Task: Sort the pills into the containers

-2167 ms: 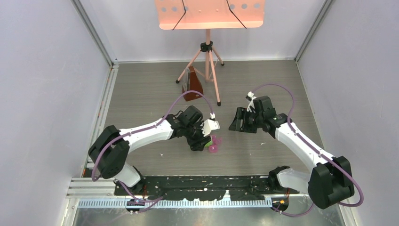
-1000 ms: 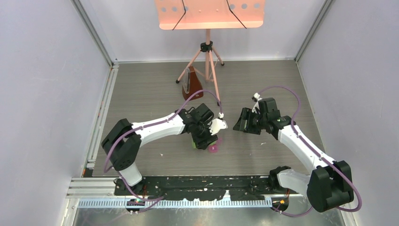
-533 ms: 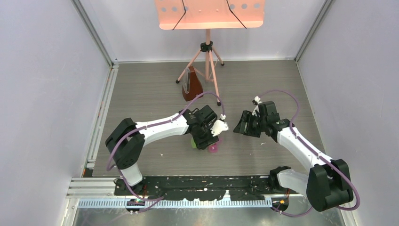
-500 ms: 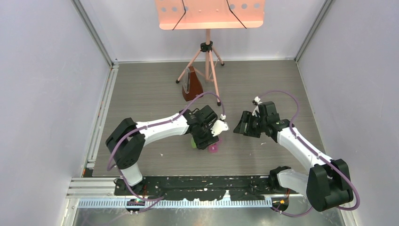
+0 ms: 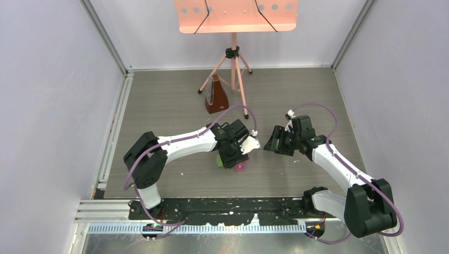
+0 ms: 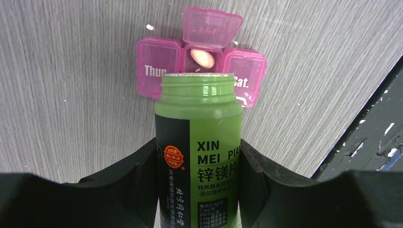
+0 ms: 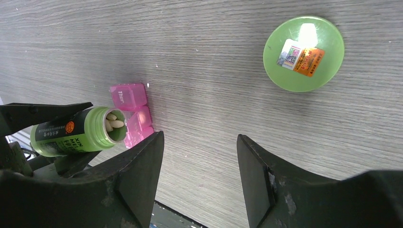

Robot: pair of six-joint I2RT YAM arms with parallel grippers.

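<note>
L gripper [image 6: 197, 164] was clamped on green bottle [image 6: 197, 137], which was tipped roughly sideways w/ its open mouth just over the pink pill box [image 6: 154, 69]. Box sat on table [image 6: 71, 118] near ctr, toward the near edge. Middle compartment's lid [image 6: 211, 23] was flipped open w/ one pale-orange pill [image 6: 202, 58] inside; "Thu" & "Sat" compartments were closed. More pills [image 7: 114, 122] showed at the bottle mouth. R gripper [image 7: 199, 161] hung spread, holding nothing, right of the box. Green cap [image 7: 304, 53] lay flat on the table, well apart from the box.
</note>
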